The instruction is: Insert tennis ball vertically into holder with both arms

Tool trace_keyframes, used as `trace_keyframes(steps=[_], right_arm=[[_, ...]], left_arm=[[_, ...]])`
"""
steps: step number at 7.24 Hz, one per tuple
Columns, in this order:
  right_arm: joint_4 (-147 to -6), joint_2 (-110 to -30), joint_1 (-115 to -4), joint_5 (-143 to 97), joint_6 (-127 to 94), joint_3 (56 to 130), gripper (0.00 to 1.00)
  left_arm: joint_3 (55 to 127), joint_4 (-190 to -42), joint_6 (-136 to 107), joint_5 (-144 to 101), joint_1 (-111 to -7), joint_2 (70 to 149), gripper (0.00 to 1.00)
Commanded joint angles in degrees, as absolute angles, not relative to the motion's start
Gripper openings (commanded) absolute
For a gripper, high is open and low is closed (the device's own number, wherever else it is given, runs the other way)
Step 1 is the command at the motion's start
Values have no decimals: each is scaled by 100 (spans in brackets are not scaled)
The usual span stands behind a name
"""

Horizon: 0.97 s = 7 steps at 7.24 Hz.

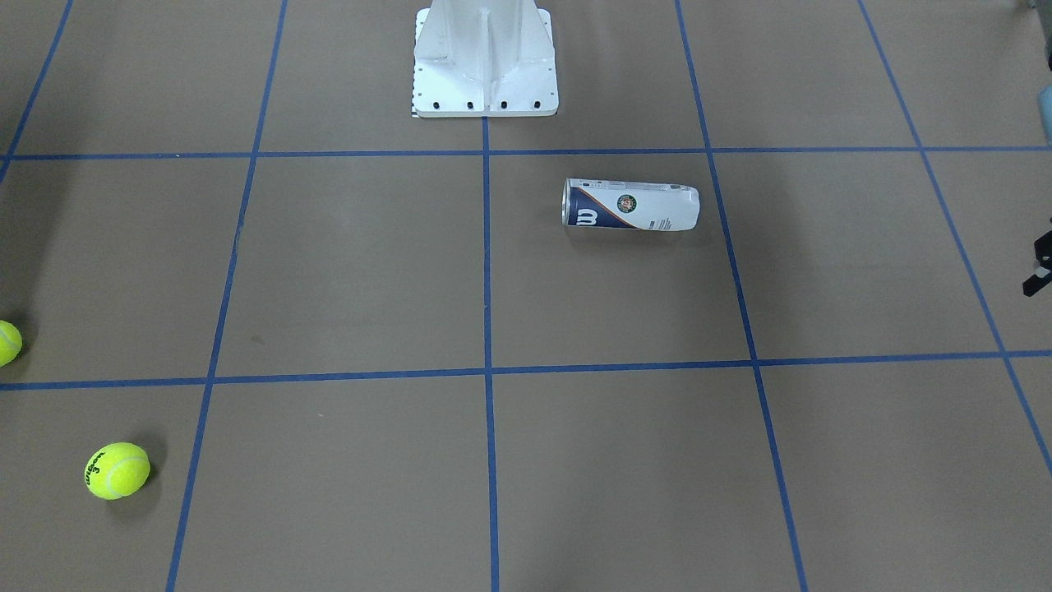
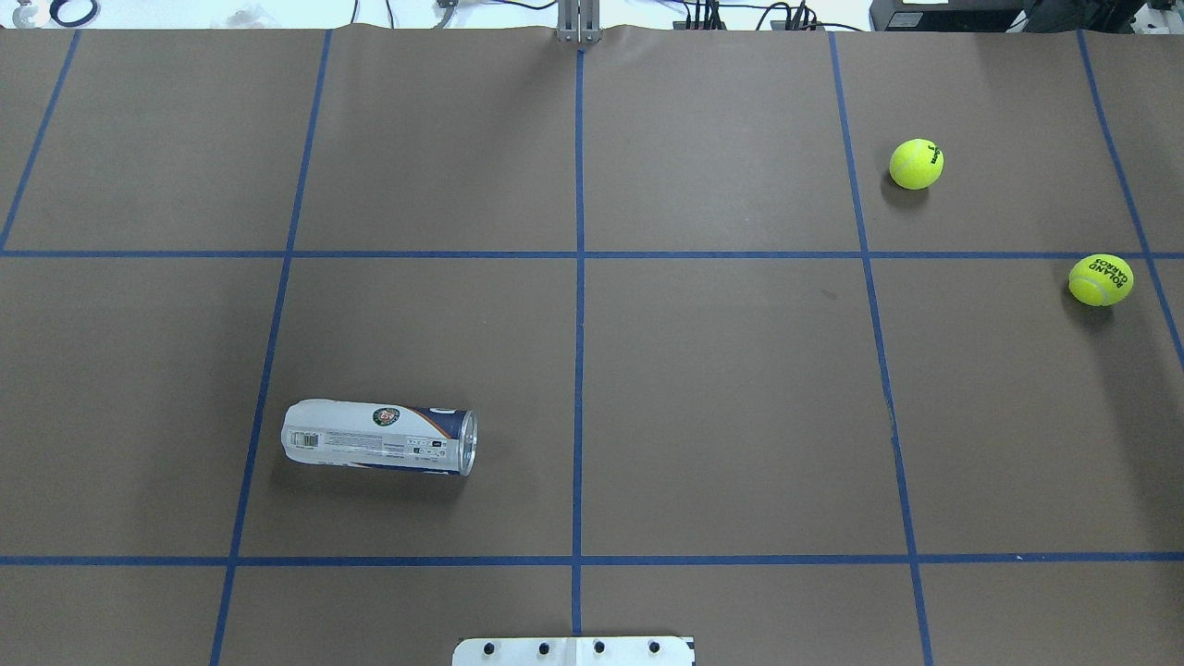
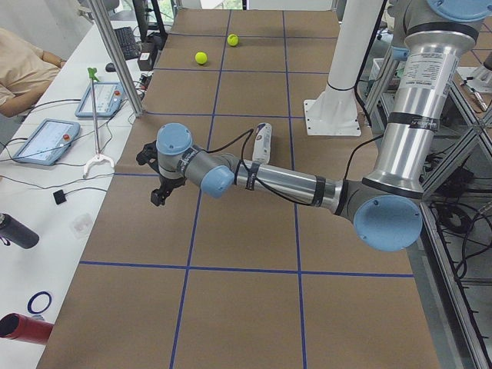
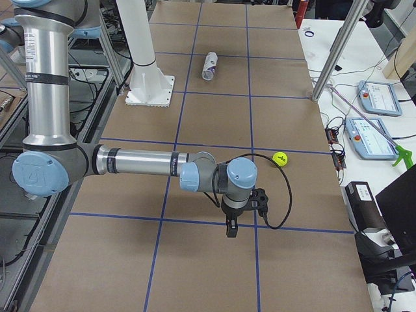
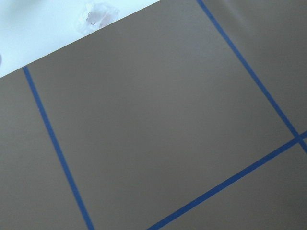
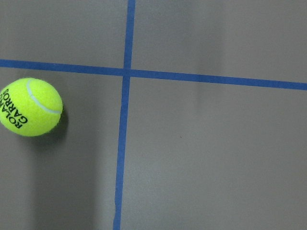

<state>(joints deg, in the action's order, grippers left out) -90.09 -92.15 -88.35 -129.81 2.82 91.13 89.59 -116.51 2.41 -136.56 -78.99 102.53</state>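
Note:
The holder (image 2: 375, 437) lies on its side on the brown table, silver rim toward the centre line; it also shows in the front view (image 1: 633, 205) and both side views (image 3: 262, 143) (image 4: 209, 65). Two yellow tennis balls lie far right: one with dark lettering (image 2: 916, 164) (image 1: 117, 470) (image 4: 280, 158), one marked "Roland Garros" (image 2: 1101, 279) (image 1: 6, 342) (image 6: 31, 107). My left gripper (image 3: 161, 188) hovers near the table's left end, far from the holder. My right gripper (image 4: 242, 214) hovers beside the Roland Garros ball. Both are open.
The white pedestal base (image 1: 485, 74) (image 2: 573, 650) stands at the robot's edge of the table. Blue tape lines grid the brown surface. Tablets, cables and a person sit on the white bench (image 3: 54, 138) beyond the far edge.

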Motion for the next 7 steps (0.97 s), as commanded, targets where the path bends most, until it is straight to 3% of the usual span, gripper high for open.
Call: trace_keyframes(steps=[1, 4, 7], right_arm=[[-9009, -9211, -8833, -12981, 281, 9106, 100], [-9009, -9211, -8833, -12990, 281, 9105, 100], [-9009, -9211, -8833, -12990, 281, 9097, 100]], left_arm=[[8982, -12974, 220, -13632, -6974, 10729, 99], [9165, -13104, 149, -13641, -6321, 11582, 99], [9562, -13078, 229, -13597, -5224, 11566, 99]])
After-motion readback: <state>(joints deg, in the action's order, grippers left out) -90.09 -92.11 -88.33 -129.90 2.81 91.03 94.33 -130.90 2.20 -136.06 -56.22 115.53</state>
